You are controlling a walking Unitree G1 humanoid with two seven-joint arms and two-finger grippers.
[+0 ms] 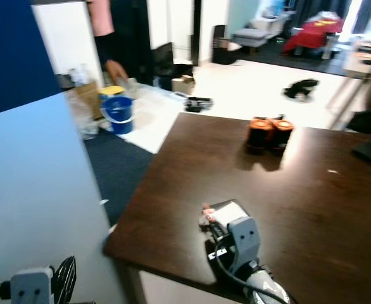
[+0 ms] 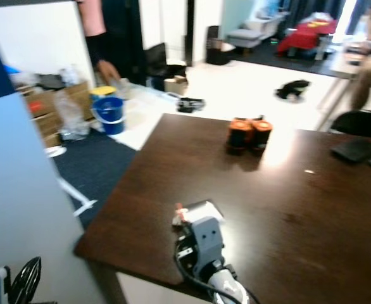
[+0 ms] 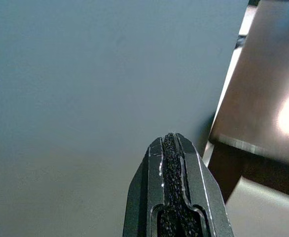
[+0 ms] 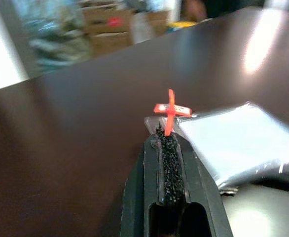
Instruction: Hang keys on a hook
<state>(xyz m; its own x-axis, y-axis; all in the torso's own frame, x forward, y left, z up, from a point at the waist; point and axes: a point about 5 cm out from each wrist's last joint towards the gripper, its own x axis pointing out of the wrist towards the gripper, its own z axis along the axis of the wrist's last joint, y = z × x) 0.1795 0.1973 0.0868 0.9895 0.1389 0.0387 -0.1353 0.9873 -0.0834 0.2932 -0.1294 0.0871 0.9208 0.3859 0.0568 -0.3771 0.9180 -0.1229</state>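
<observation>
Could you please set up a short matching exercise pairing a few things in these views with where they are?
Things:
1. blue bucket
2. orange-topped containers
3. right gripper
4. left gripper

Places:
A. far part of the dark table
B. before a pale panel
C. on the floor
D. at an orange tag beside a clear packet

Pairs: 1-C, 2-A, 3-D, 4-B

You're in a lived-in home: a dark wooden tabletop (image 1: 312, 190), a blue bucket (image 1: 118, 114) and cardboard boxes (image 2: 52, 104) on the floor, a grey sofa (image 1: 252, 35) beyond.
</observation>
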